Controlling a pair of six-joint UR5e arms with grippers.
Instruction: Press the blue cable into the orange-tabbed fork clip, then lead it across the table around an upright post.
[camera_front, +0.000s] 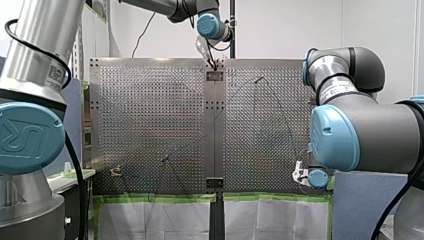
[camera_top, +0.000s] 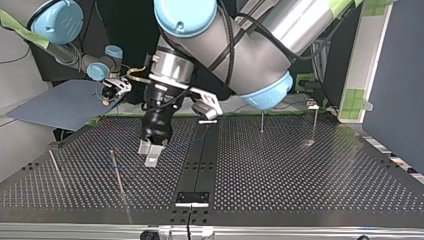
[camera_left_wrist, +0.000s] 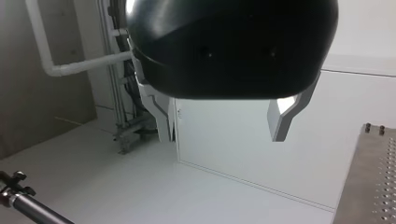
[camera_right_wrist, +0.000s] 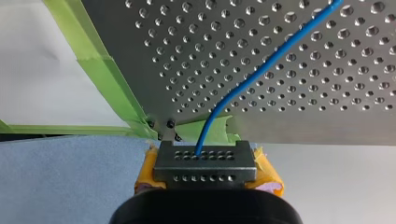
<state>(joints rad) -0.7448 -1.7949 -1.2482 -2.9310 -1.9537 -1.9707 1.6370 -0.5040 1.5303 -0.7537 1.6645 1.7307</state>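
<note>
Where right fingers (camera_right_wrist: 205, 175) pinch it, blue cable (camera_right_wrist: 261, 66) runs ahead over table (camera_right_wrist: 303, 127)

Right wrist view: the thin blue cable (camera_right_wrist: 280, 52) runs out of the picture ahead of my right gripper (camera_right_wrist: 203, 150). Its other end vanishes behind that gripper's dark perforated plate (camera_right_wrist: 205, 170), so the grip point is hidden. The plate also covers most of the yellow pads (camera_right_wrist: 268, 175).

Front view: the cable is only a faint line, and a small pale fitting (camera_front: 116, 171) at the lower left of the perforated steel table (camera_front: 150, 110) is too small to identify. My grey-and-blue left arm (camera_front: 30, 135) and right arm (camera_front: 360, 130) are cut by the side edges.

Left wrist view: the glossy black housing (camera_left_wrist: 233, 46) of my left gripper (camera_left_wrist: 223, 137) hides the roots of its metal fingers (camera_left_wrist: 282, 116). Only a table corner shows.
</note>
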